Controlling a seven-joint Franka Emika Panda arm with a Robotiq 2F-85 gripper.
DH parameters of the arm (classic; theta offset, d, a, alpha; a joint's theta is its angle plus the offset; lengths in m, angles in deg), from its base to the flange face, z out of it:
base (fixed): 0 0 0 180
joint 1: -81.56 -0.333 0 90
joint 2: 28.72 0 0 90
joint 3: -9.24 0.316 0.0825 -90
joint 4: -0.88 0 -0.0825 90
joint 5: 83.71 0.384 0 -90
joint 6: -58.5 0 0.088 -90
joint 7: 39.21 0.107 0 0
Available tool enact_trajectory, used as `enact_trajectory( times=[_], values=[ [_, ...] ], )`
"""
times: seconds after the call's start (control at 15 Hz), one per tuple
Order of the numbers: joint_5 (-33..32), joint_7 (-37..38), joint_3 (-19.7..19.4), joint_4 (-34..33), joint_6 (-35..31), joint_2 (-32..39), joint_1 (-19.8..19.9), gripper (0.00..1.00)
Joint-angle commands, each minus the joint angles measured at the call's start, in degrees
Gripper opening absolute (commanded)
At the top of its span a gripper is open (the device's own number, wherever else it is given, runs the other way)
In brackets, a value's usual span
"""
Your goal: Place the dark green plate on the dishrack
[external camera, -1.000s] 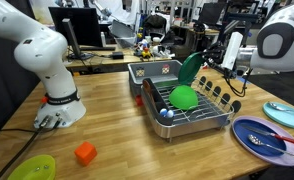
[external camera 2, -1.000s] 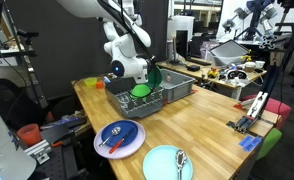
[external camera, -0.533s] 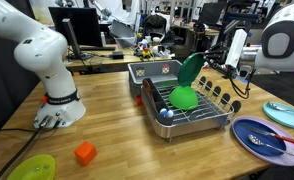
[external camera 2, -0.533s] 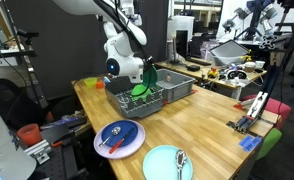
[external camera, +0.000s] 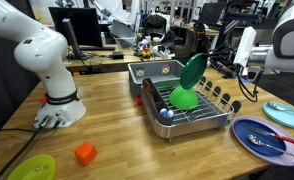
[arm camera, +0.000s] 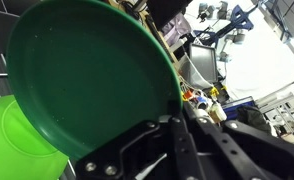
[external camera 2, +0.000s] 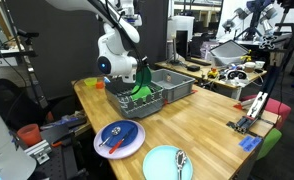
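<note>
Your pincer is pressed together on the rim of the dark green plate, holding it by the edge so it hangs tilted on its side, the way it must go to slip between upright prongs. The plate is over the dishrack, which stands toward the far edge of the desk. It is just behind the bright green bowl, so aim for a slot clear of that.

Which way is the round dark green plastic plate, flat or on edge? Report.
On edge, tilted: the plate stands over the silver wire dishrack, gripper gripping its rim.
</note>
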State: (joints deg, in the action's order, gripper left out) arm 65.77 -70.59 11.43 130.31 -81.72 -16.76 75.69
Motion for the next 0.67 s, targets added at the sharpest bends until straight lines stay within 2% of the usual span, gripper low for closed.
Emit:
enact_trajectory(
  times=[0.0, 0.27, 0.6],
  values=[
    [-0.2, 2.2, -0.8, 4.4, -0.7, -5.3, -0.4, 0.01],
    [-0.2, 4.5, -0.1, 7.2, -0.6, -7.5, -0.1, 0.01],
    [-0.2, 4.4, 0.2, 10.6, 2.9, -8.4, 0.2, 0.01]
  ],
)
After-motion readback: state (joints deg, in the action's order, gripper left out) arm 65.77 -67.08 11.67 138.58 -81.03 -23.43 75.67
